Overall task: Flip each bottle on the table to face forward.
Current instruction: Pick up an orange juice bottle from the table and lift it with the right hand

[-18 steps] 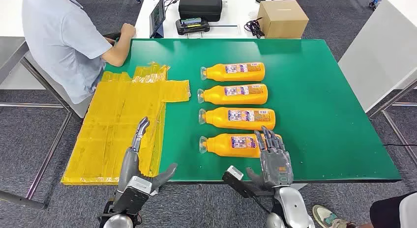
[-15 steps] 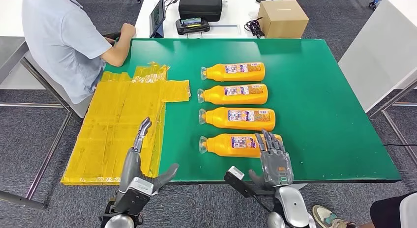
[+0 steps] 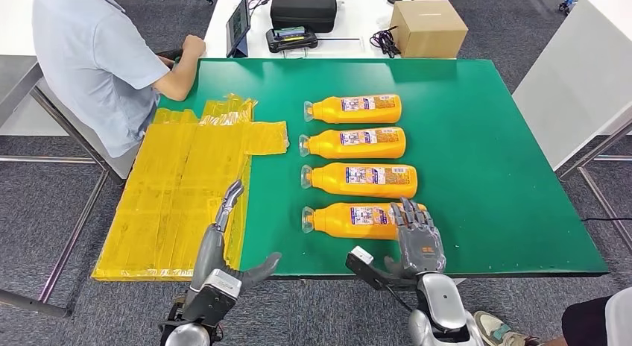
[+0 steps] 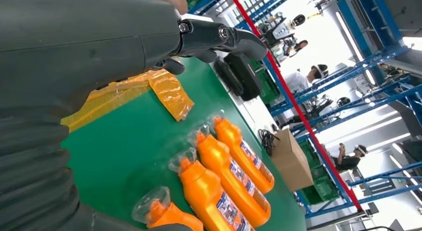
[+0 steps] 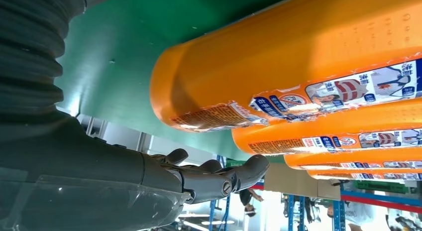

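Observation:
Several orange bottles lie in a column on the green table (image 3: 484,174), caps to the left, labels up. The nearest bottle (image 3: 350,220) lies by the front edge; behind it lie the second (image 3: 361,180), third (image 3: 354,143) and far bottle (image 3: 354,109). My right hand (image 3: 416,238) stands open at the nearest bottle's base end, fingers raised over it, nothing in it. In the right wrist view the nearest bottle (image 5: 298,66) lies just beyond the hand (image 5: 199,178). My left hand (image 3: 223,245) is open at the front edge, over the yellow sheet's edge. The left wrist view shows the bottles (image 4: 219,191).
A yellow plastic sheet (image 3: 179,189) covers the table's left part. A person in a blue shirt (image 3: 97,55) sits at the far left corner. Behind the table stand a cardboard box (image 3: 428,27), a black case (image 3: 302,7) and a tablet (image 3: 238,25).
My left hand has moved right along the front edge. My right hand has shifted a little forward toward the nearest bottle. The bottles have not moved.

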Tool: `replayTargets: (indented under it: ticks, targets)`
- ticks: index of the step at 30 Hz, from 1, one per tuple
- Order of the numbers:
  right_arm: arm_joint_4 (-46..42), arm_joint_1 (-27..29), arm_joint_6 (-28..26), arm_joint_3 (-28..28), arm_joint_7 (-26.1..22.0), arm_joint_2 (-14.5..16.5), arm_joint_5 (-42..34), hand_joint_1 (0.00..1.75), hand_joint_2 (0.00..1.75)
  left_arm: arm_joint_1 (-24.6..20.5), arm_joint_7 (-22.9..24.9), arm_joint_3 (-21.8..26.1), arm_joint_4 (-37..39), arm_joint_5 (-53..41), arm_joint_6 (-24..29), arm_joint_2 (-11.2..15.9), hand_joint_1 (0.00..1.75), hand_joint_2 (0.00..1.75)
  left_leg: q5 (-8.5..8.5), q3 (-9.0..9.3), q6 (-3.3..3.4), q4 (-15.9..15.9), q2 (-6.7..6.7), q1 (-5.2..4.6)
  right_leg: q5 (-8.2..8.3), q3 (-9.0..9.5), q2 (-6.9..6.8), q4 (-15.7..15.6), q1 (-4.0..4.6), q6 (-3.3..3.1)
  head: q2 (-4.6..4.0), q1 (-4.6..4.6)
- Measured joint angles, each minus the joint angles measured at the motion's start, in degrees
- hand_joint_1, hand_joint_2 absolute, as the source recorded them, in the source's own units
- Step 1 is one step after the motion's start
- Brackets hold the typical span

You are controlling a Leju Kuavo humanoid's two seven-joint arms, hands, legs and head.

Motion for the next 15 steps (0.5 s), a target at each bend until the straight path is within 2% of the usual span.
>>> replayTargets:
  ticks: [15]
  targets:
    - [5.21, -3.80, -0.64, -0.49, -0.64, -0.85, -1.24, 0.00, 1.75, -1.37, -0.03, -0.68, 2.05, 1.41, -0.61, 0.20, 0.00, 1.75, 0.00, 0.00, 0.00, 0.01, 0.00, 0.00, 0.01, 0.00, 0.00, 0.00, 0.00, 0.01, 0.00, 0.00]
